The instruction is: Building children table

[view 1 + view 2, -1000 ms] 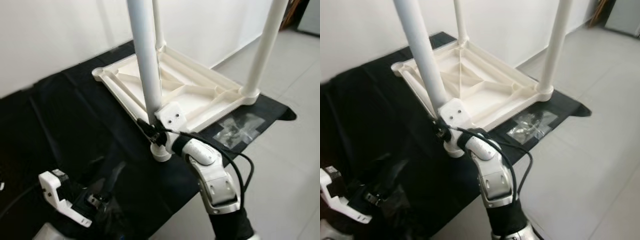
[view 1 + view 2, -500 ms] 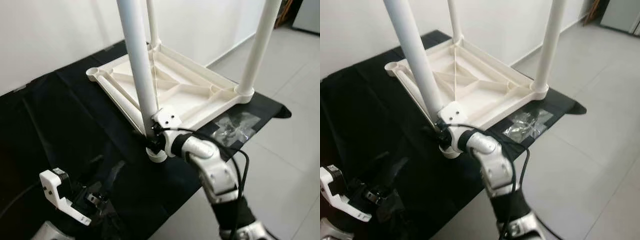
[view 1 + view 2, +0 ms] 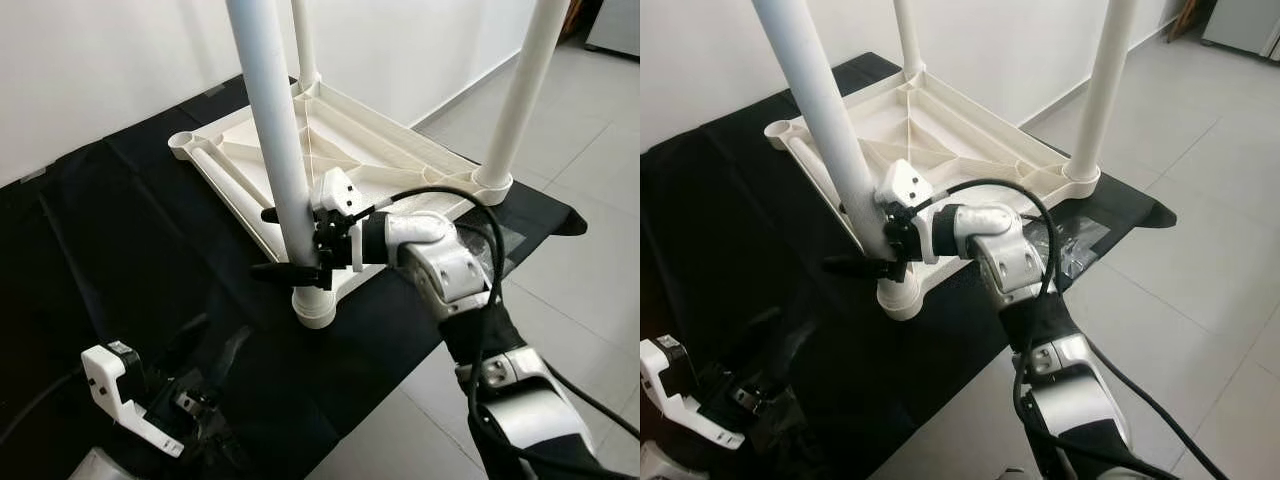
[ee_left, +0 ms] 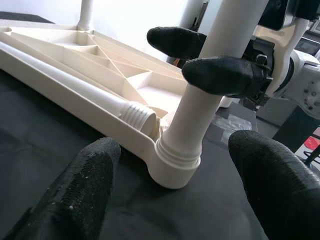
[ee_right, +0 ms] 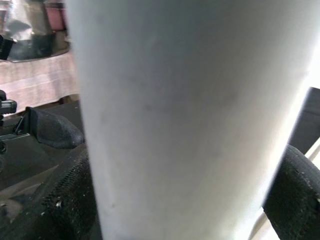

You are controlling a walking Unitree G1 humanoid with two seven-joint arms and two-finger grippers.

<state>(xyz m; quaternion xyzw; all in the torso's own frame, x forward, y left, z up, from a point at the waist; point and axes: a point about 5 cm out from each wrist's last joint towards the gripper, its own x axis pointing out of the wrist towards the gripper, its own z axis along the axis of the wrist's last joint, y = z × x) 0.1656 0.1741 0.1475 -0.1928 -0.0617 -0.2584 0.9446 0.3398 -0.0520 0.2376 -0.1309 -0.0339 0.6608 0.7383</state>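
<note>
The upside-down table [image 3: 350, 170] sits mid-frame on black cloth [image 3: 120, 230]; the right claw [image 3: 283, 243] hugs its near leg [image 3: 275, 140] – a hard twist could tip it – while the left claw [image 4: 170, 200] waits open

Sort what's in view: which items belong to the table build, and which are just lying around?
Part of the job:
- upturned white tabletop
- near leg, with the right gripper around it
- two far legs
- left gripper, open, low beside the near leg's socket

Lying about:
- black cloth under the table
- clear plastic bag, contents unclear
</note>
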